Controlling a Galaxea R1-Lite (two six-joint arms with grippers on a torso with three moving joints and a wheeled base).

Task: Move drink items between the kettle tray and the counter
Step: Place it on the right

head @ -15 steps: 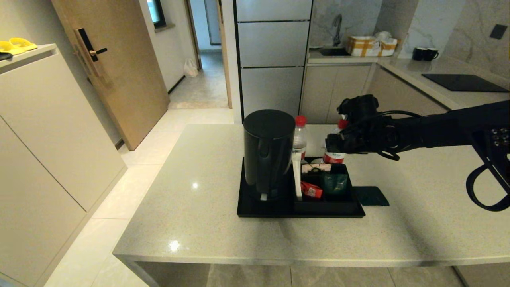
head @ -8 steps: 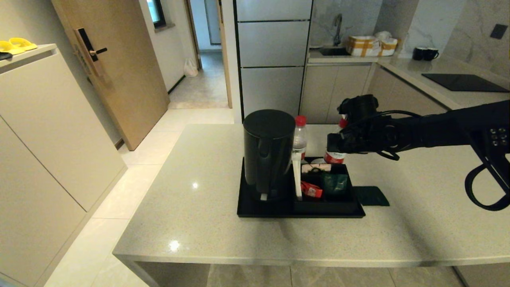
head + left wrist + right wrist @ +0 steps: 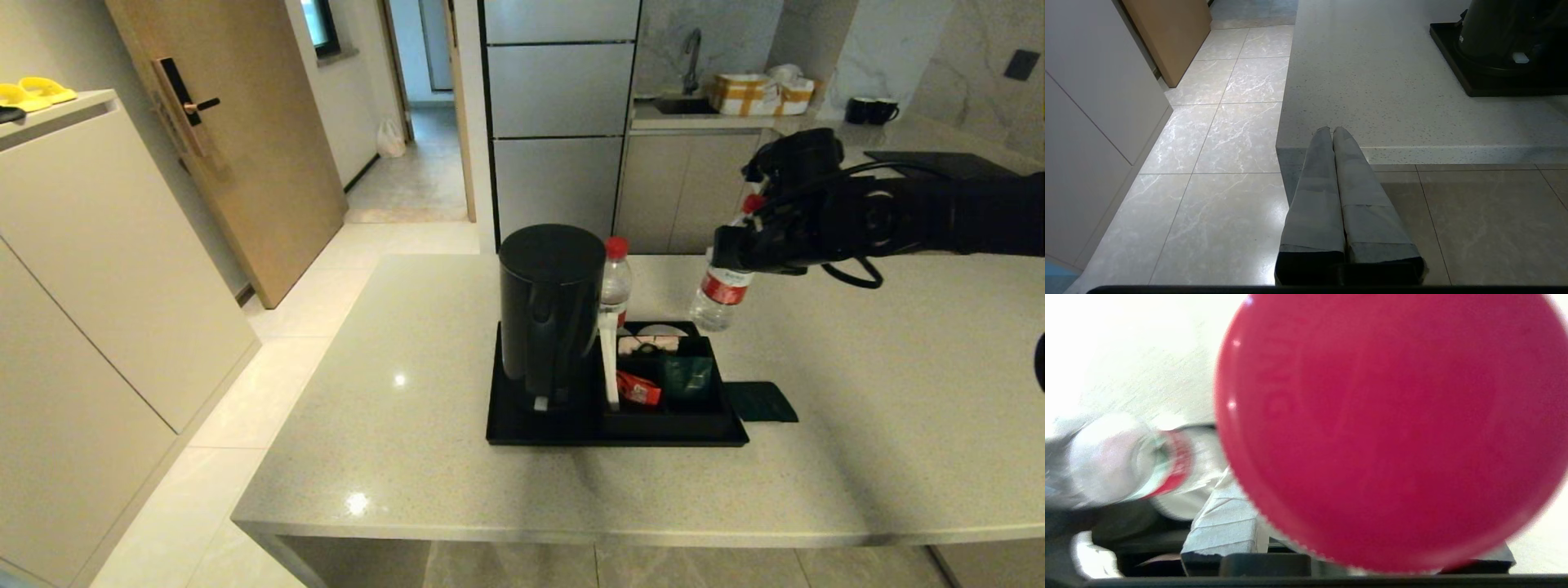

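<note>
My right gripper is shut on the neck of a clear water bottle, which hangs tilted in the air above the counter, past the tray's far right corner. Its red cap fills the right wrist view. A second bottle stands on the black kettle tray behind the tall black kettle. A dark green sachet lies flat on the counter just right of the tray. My left gripper is shut and empty, parked low by the counter's front left corner.
The raised sachet box on the tray holds red and green packets. The counter edge drops to tiled floor on the left. A farther worktop with a black hob and mugs lies behind the right arm.
The right gripper has lifted the bottle off the tray and carried it up and to the right. The kettle, the other bottle and the sachet have not moved.
</note>
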